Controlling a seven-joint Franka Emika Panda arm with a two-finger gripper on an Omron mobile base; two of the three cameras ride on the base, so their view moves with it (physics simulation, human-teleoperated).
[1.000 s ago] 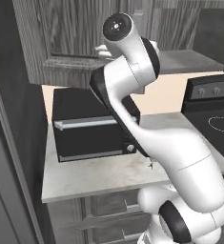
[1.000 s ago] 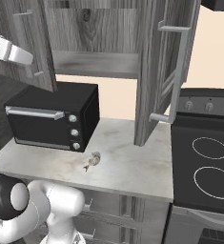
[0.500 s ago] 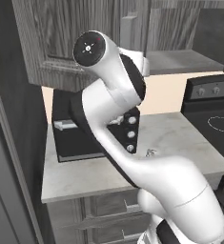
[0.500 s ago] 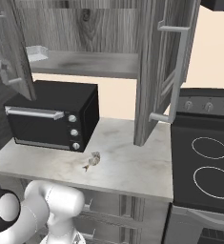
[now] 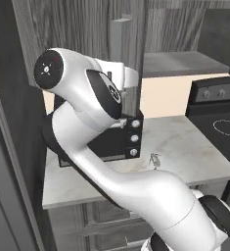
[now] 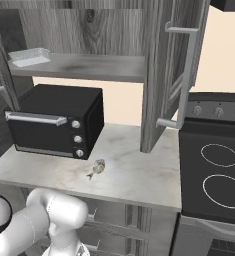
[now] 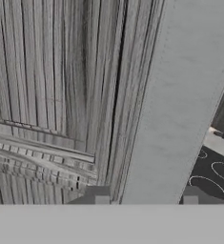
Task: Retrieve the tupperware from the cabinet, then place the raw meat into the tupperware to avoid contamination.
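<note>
Translucent plastic tupperware, shallow and rectangular, rests on the wood-grain cabinet shelf.

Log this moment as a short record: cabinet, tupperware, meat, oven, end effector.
cabinet: doors open, shelf exposed
tupperware: on the cabinet shelf, left end, above the oven
raw meat: on the counter, in front of the oven, right of its knobs
toaster oven: on the counter, door closed
end effector: at a cabinet door handle, the handle between its fingers
task progress: tupperware not yet retrieved
</note>
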